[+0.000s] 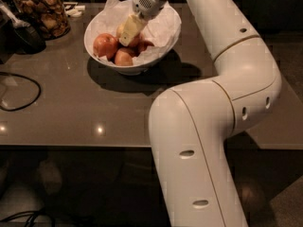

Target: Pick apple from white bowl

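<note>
My pale yellow pincer (129, 32) points down and slightly leftward inside the wide glossy white bowl (137, 68), just above its middle. My grey-white wrist (146, 0) sits over the bowl's far rim. From there my smooth white forearm (213, 18) slants away to the bowl's right and bends at a rounded elbow (248, 79). My thick upper link (194, 155) stands nearer than the bowl, to its right.
</note>
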`<state>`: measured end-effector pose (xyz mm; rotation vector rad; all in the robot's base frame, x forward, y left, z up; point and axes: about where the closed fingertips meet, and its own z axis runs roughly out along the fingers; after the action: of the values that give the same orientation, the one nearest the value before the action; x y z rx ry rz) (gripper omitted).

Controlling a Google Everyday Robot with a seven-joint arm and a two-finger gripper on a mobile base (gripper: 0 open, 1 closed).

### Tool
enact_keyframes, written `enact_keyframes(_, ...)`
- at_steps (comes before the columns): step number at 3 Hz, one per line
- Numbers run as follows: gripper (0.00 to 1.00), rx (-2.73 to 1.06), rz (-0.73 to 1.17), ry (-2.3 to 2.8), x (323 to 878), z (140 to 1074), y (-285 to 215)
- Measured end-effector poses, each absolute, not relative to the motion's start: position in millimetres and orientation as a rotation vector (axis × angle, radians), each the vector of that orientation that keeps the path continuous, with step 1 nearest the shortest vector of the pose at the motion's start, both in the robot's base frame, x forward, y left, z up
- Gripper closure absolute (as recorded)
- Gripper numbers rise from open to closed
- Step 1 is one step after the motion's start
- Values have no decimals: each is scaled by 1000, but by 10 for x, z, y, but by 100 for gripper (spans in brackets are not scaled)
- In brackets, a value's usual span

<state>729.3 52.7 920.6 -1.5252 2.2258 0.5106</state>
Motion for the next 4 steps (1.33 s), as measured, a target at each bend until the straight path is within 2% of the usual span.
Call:
enact_keyframes(1, 79, -1525, 511, 2226, 7293, 9206, 527)
enact_keyframes(2, 99, -1525, 511, 2226, 7293, 9206, 527)
enact_keyframes(4, 100, -1474, 499, 2150, 7280, 9526, 447)
